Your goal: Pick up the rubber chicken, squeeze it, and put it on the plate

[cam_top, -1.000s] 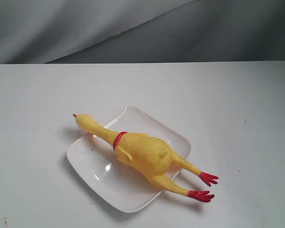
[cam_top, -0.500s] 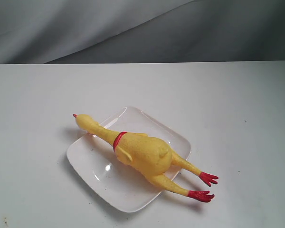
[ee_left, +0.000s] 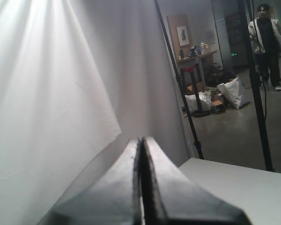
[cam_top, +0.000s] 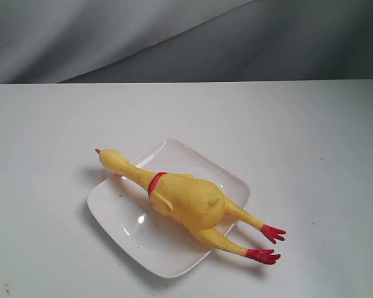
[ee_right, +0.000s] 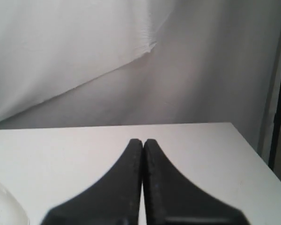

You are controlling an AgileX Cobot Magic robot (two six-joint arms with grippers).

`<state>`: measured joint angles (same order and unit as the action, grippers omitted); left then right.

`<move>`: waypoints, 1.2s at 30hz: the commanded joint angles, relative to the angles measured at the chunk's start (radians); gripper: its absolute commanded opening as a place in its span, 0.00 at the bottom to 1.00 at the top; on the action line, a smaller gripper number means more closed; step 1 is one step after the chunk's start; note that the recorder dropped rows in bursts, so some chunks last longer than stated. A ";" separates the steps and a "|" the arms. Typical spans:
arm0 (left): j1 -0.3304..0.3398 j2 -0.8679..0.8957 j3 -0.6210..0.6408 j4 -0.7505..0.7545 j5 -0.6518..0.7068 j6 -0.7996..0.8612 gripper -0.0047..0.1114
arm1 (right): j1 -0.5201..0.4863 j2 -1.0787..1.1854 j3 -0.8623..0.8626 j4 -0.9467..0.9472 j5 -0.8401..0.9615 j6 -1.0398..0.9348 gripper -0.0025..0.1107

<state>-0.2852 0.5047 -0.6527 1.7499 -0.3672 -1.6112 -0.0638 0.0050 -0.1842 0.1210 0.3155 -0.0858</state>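
The yellow rubber chicken lies on its side across the white square plate. Its red beak and head overhang the plate's far left edge, and its red feet stick out past the right corner onto the table. Neither arm shows in the exterior view. My left gripper is shut with nothing between its fingers, pointing at a white curtain away from the plate. My right gripper is shut and empty too, above the white tabletop. A rounded glossy edge, perhaps the plate, shows at one corner of the right wrist view.
The white table ends at a grey draped backdrop. In the left wrist view a black stand pole rises beside the table, with a cluttered room and a person beyond.
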 commanded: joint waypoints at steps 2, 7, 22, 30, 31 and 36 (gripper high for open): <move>-0.005 -0.004 -0.002 -0.006 0.001 -0.005 0.05 | -0.006 -0.005 0.120 -0.017 -0.046 0.013 0.02; -0.005 -0.004 -0.002 -0.006 0.001 -0.005 0.05 | -0.006 -0.005 0.184 -0.017 -0.114 0.061 0.02; -0.005 -0.004 -0.002 -0.006 0.001 -0.005 0.05 | -0.006 -0.005 0.184 -0.083 0.025 0.068 0.02; -0.005 -0.004 -0.002 -0.006 0.001 -0.005 0.05 | -0.006 -0.005 0.184 -0.083 0.025 0.068 0.02; -0.005 -0.004 -0.002 -0.006 0.001 -0.005 0.05 | -0.006 -0.005 0.184 -0.083 0.025 0.068 0.02; -0.005 -0.004 -0.002 -0.006 0.001 -0.005 0.05 | -0.006 -0.005 0.184 -0.083 0.025 0.068 0.02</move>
<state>-0.2852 0.5047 -0.6527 1.7499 -0.3672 -1.6112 -0.0638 0.0026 -0.0040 0.0491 0.3403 -0.0219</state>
